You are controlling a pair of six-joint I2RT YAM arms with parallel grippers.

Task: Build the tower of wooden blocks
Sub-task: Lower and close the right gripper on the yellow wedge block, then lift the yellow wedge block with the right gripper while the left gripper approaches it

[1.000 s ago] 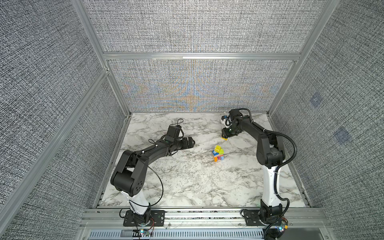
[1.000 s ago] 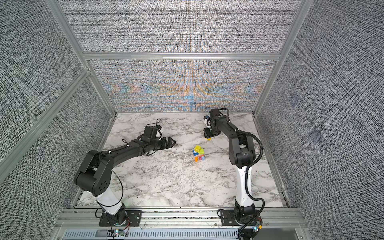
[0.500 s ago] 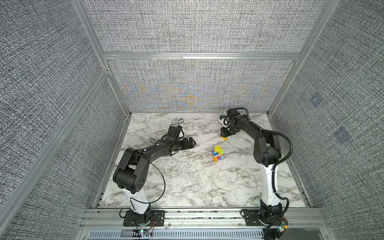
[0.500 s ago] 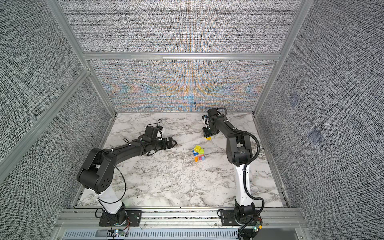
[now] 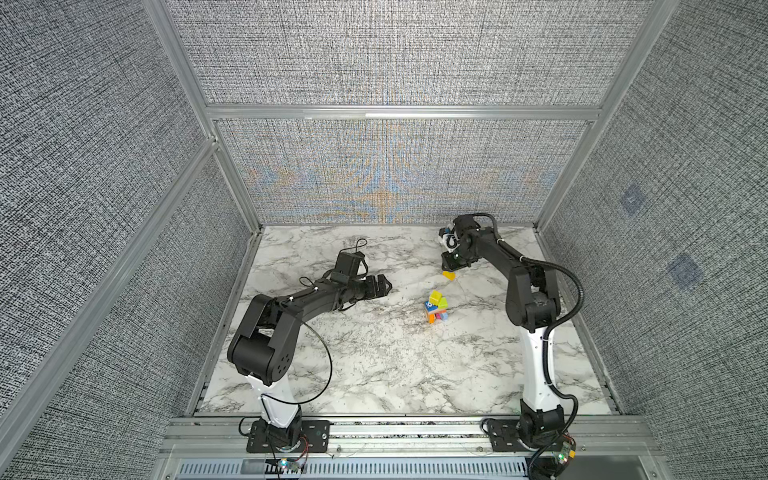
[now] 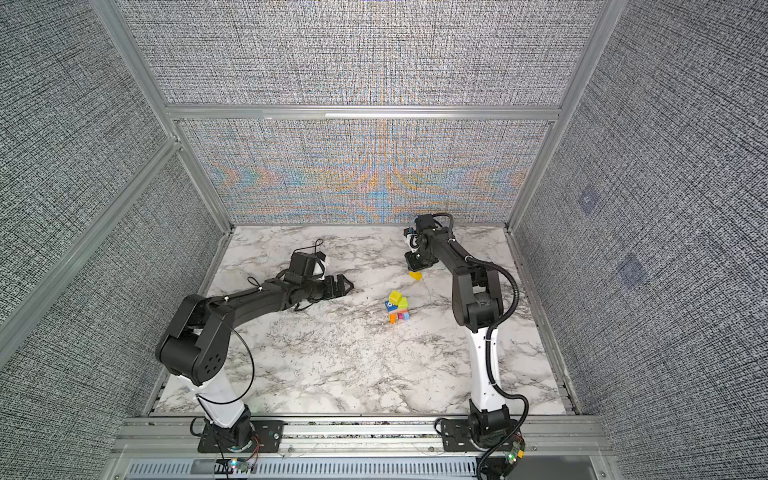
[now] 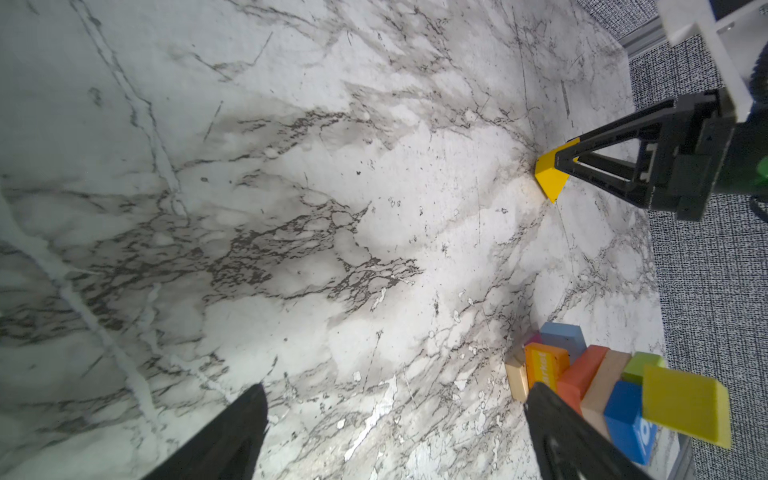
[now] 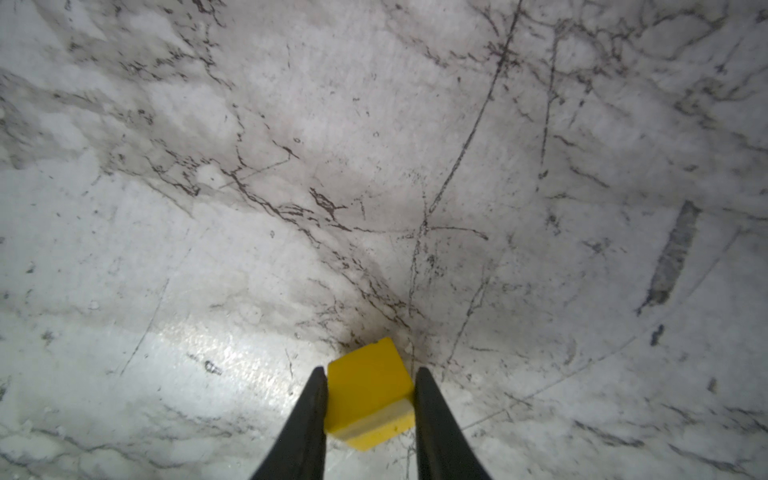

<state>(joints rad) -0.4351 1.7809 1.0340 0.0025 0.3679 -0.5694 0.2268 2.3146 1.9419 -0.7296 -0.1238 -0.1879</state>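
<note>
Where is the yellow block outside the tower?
In both top views the yellow block lies right of centre on the table, between the fingers of the right gripper, behind the tower.

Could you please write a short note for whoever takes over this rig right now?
Left gripper: open, holding nothing, low over the table left of the tower.
Right gripper: jaws closed against both sides of the yellow block, which sits on the table beyond the tower, toward the back wall.
Done: tower stands, several blocks high.
To do: lift the yellow block and set it on the tower; no other loose blocks in view.
</note>
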